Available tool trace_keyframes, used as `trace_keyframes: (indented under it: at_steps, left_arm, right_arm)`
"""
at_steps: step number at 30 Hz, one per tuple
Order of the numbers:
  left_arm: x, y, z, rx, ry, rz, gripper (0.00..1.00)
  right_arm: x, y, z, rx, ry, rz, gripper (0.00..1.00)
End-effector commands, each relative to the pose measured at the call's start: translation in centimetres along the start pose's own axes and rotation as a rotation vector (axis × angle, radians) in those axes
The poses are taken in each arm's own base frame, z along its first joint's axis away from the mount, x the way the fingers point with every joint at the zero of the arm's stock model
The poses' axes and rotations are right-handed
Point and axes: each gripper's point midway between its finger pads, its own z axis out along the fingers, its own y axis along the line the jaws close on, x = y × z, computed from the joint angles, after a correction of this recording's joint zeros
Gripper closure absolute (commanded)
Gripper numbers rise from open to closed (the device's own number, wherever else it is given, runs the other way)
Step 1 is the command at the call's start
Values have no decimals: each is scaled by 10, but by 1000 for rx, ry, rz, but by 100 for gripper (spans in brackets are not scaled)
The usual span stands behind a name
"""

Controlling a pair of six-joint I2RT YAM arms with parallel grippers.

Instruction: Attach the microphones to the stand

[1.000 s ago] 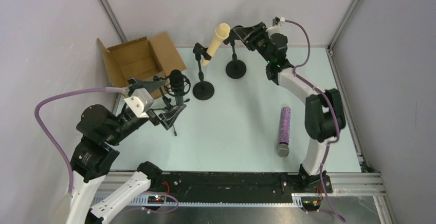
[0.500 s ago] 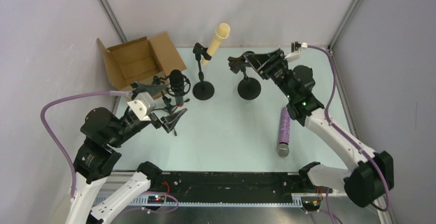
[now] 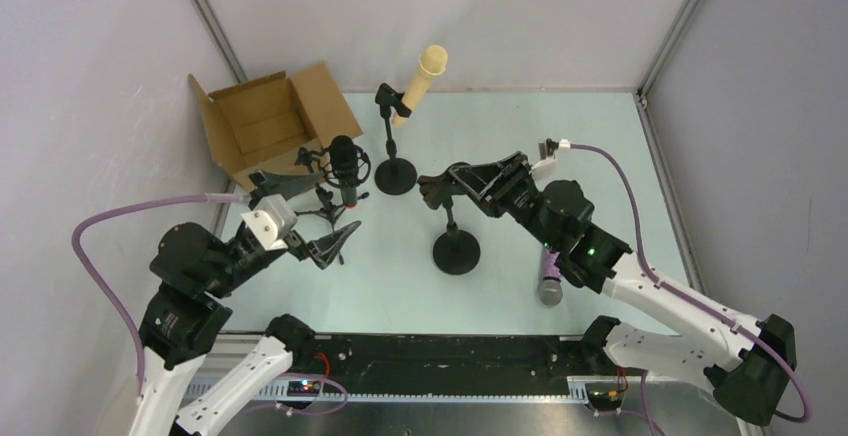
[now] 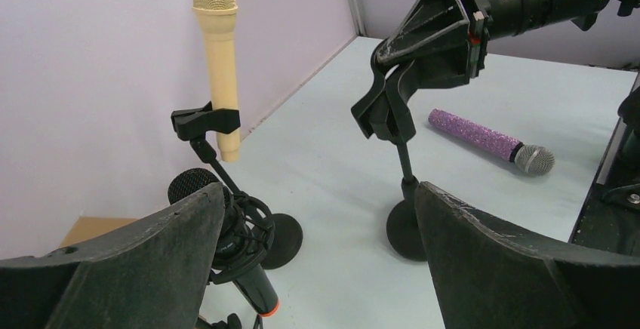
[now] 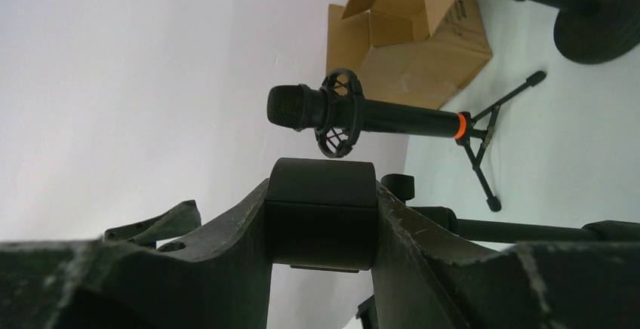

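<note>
Right gripper [image 5: 322, 201] is clamped on the clip [image 4: 383, 109] of the empty stand [image 3: 457, 253], whose round base looks down on the table [image 3: 600, 146] near ctr. My read: it's parked close to the purple mic [image 4: 475, 133] so loading is a short reach. That mic lies flat, near right, part-hidden under the arm from above. It has a rough glitter barrel and a silver mesh head.

Left gripper [image 4: 318, 193] hangs wide open w/ nothing in it, near left, prob. free to assist.

Cream mic [image 3: 420, 78], a smooth matte cylinder, sits tilted in the clip of the far stand [image 3: 396, 174]. Black mic [image 5: 400, 123] w/ orange ring rides a cage-like shock mount [image 5: 337, 114] on a small tripod [image 5: 483, 170], left. Both stands are thin black rods on flat disc bases.

Cardboard box [image 3: 262, 121] sits far left, flaps open.
</note>
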Motion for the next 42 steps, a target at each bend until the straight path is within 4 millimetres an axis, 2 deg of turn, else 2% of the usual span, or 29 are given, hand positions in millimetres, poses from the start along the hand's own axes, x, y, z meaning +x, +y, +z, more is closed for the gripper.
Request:
trace_keyframes:
  at_steps: [1,7,9,11,13,14,16,21,22,23,24,26,27,28,29,30,32,35,38,42]
  left_arm:
    - [-2,-2,2,19,-14,11,0]
    - [3,-3,6,29,0,14,0]
    - [4,-3,7,33,3,12,0]
    - [4,-4,8,37,4,10,0]
    - [4,-4,8,40,4,10,0]
    - [4,-4,8,41,5,10,0]
    - [5,-4,9,44,6,11,0]
    - [3,-3,9,39,5,14,0]
    - [2,-3,9,38,3,15,0]
    - [2,-3,9,38,2,16,0]
    - [2,-2,8,35,3,17,0]
    - [1,-1,8,28,1,22,0]
    - [0,0,8,26,-1,23,0]
    - [-1,0,7,23,-2,24,0]
    - [-1,0,7,23,-3,23,0]
    - [-2,0,7,23,-4,23,0]
    - [-5,0,6,25,-11,24,0]
    - [-8,-3,7,45,-18,24,0]
    - [-11,-5,7,56,-27,24,0]
    - [-11,-6,7,65,-27,27,0]
  right_arm:
    - [-15,27,-9,-83,-97,121,55]
    - [-10,23,-13,-91,-102,198,53]
    - [-10,19,-13,-77,-107,201,50]
    - [-10,13,-15,-51,-106,197,43]
    - [-11,6,-18,-23,-115,178,29]
    - [-13,3,-20,-8,-123,162,12]
    - [-17,0,-24,3,-132,134,2]
    - [-27,3,-33,33,-146,45,0]
    - [-28,-1,-36,84,-133,-6,1]
    - [-27,-14,-40,149,-118,-58,1]
    - [-34,-9,-43,155,-127,-75,1]
    - [-45,-16,-56,211,-145,-130,1]
    - [-49,-29,-65,280,-142,-169,0]
    - [-63,-33,-75,311,-191,-184,0]
    - [-68,-48,-87,381,-191,-233,1]
    - [-85,-55,-99,422,-247,-283,1]
    - [-102,-96,-131,623,-287,-367,1]
    - [-124,-143,-163,874,-333,-445,1]
    - [-120,-196,-167,1037,-237,-449,1]
    - [-115,-241,-154,1096,-142,-408,1]
